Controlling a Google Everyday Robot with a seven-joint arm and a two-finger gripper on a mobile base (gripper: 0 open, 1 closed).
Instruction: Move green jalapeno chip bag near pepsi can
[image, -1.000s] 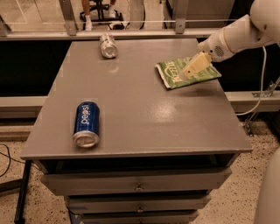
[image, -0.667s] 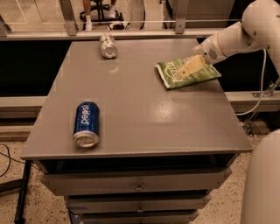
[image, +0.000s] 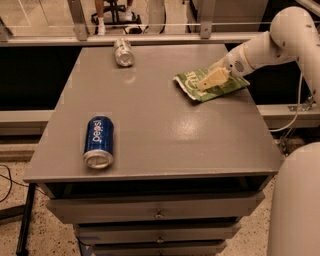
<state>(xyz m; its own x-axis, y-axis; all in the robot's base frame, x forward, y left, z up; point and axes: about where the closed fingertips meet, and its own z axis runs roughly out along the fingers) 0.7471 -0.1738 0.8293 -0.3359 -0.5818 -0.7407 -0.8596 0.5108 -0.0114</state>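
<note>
The bag (image: 189, 81) lies flat at the far right of the desk (image: 165, 135). The arm (image: 265, 47) reaches in from the right, and its jaws rest on the bag's middle, touching it; whether they clench it I cannot tell. The pepsi can (image: 99, 142) lies on its side at the front left, well apart. A silver can (image: 123, 52) lies at the back.

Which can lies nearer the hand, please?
The silver can at the far edge; the blue pepsi can is farther from the hand at the bag.

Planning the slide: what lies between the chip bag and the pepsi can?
Only bare tabletop, in the camera view; the gripper is over the chip bag.
</note>
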